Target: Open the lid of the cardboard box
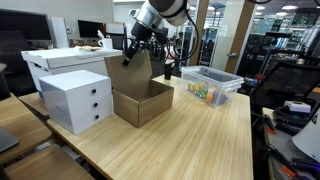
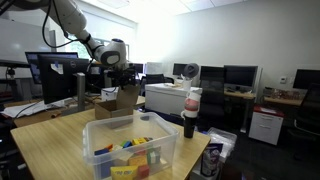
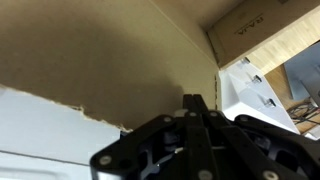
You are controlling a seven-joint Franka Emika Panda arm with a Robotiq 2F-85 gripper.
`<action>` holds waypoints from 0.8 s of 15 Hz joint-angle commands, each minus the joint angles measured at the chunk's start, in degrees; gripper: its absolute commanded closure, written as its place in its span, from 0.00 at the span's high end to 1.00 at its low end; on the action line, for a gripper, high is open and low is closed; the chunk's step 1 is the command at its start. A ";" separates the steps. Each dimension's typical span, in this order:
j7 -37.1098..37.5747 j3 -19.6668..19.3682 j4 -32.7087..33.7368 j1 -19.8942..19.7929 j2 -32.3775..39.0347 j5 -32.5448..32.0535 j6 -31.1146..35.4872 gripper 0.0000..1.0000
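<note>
The cardboard box (image 1: 145,104) stands open on the wooden table, next to the white drawer unit. Its lid (image 1: 131,68) is raised to about upright at the box's far edge. My gripper (image 1: 133,46) is at the top edge of the lid and shut against it. In the wrist view the lid's plain brown face (image 3: 100,60) fills most of the frame, and the two fingers (image 3: 196,106) are pressed together against it. In an exterior view the box (image 2: 113,99) shows small and far off under the arm; the contact itself is too small to make out there.
A white drawer unit (image 1: 78,98) stands beside the box, also in the wrist view (image 3: 250,90). A white lidded bin (image 1: 62,62) is behind it. A clear plastic tub (image 1: 206,86) (image 2: 130,146) with coloured items is nearby. A dark bottle (image 2: 191,114) stands by the tub.
</note>
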 commanded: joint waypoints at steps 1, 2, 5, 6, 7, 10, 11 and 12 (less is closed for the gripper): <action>1.92 0.46 6.79 -1.20 4.18 -2.85 -4.77 0.02; 2.39 0.15 8.22 -1.13 5.04 -3.33 -6.11 0.02; 4.88 -1.04 12.84 -0.54 7.91 -5.72 -10.29 0.02; 5.41 -1.12 14.37 -0.58 8.94 -6.19 -11.53 0.02; 6.02 -1.23 15.74 -0.57 9.90 -6.60 -12.64 0.02; 7.22 -1.32 20.01 -0.55 13.09 -7.39 -15.46 0.02; 7.56 -1.32 21.58 -0.52 14.29 -7.62 -16.49 0.02; 7.75 -1.28 22.84 -0.47 15.26 -7.85 -17.33 0.02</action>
